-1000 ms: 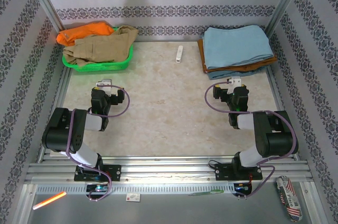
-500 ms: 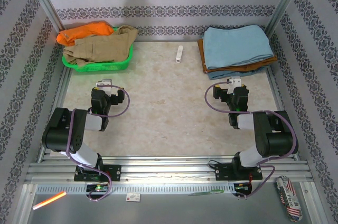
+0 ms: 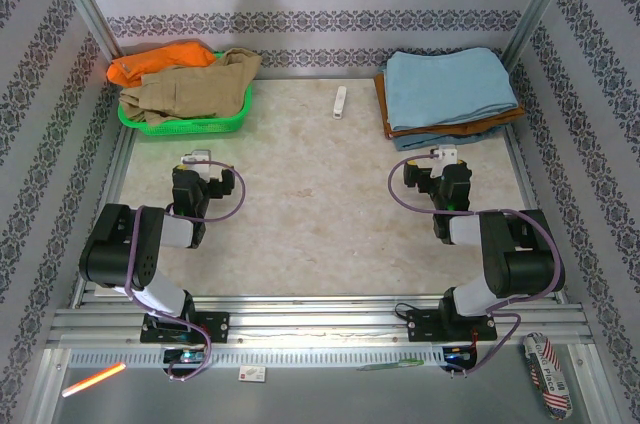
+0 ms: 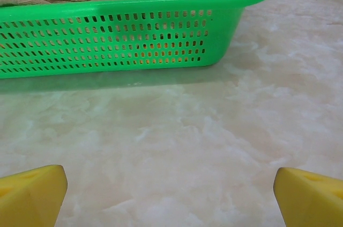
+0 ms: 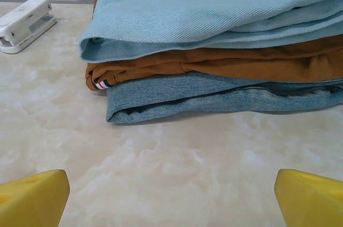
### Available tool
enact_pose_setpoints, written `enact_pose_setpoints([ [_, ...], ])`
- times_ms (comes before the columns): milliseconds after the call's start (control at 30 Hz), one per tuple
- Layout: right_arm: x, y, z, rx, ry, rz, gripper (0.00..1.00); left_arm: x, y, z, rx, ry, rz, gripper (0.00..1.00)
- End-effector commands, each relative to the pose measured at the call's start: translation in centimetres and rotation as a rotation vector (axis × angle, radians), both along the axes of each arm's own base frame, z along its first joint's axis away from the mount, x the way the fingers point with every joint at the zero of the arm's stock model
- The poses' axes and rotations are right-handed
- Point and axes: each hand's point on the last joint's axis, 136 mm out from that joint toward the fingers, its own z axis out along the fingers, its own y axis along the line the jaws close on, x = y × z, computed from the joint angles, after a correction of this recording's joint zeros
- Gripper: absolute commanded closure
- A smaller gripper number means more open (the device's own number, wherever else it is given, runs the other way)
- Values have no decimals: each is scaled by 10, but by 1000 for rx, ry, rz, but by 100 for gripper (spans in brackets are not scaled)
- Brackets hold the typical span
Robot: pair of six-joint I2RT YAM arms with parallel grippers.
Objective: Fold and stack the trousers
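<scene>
Trousers (image 3: 198, 86) unmoved — marbled table (image 3: 310, 214), patterned walls (image 3: 300, 6)

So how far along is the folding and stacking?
Done: a folded stack of light-blue, brown and denim garments sits at the far right. In hand: nothing; the left claw and right claw are open and empty over the table. Left: the khaki trousers lie crumpled in the green basket beside an orange garment, not yet lifted out, folded or stacked.
</scene>
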Motion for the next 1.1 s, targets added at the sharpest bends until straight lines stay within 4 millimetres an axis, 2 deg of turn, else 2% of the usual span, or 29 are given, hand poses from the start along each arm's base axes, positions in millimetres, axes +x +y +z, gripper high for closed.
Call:
enact_pose_setpoints([
  [0, 5, -5, 12, 15, -30, -34, 2, -2, 23, 8, -4, -9, 132, 1],
  [100, 8, -8, 33, -21, -5, -85, 2, -3, 13, 40, 52, -1, 99, 1],
  [167, 7, 5, 68, -63, -4, -73, 2, -4, 10, 80, 68, 3, 101, 1],
  [233, 1, 23, 108, -69, -28, -66, 2, -11, 11, 129, 54, -54, 112, 1],
  [300, -12, 26, 143, 18, -27, -159, 2, -27, 20, 174, -6, -105, 184, 1],
  [367, -28, 19, 148, 123, 29, -218, 2, -55, 45, 210, -147, -148, 375, 1],
  [400, -31, 18, 142, 177, 40, -209, 2, -72, 57, 216, -226, -151, 482, 1],
  [467, -35, 8, 121, 462, 43, -233, 2, -105, 67, 219, -375, -140, 593, 1],
  [533, -33, 19, 113, 695, 43, -123, 5, -116, 58, 233, -359, -184, 488, 1],
  [633, -32, 37, 99, 647, 159, -52, 20, -139, 63, 251, -451, -405, 471, 1],
  [700, -34, 43, 85, 635, 220, -48, 25, -142, 62, 262, -455, -427, 448, 1],
  [767, -37, 58, 70, 669, 265, -13, 28, -130, 61, 263, -403, -332, 461, 0],
  [867, -37, 79, 49, 610, 307, 26, 29, -98, 70, 256, -294, -133, 525, 2],
  [967, -36, 96, 42, 587, 356, 85, 31, -60, 83, 236, -282, 68, 567, 1],
  [1067, -35, 98, 37, 573, 353, 87, 27, -27, 106, 204, -375, 233, 632, 1],
])
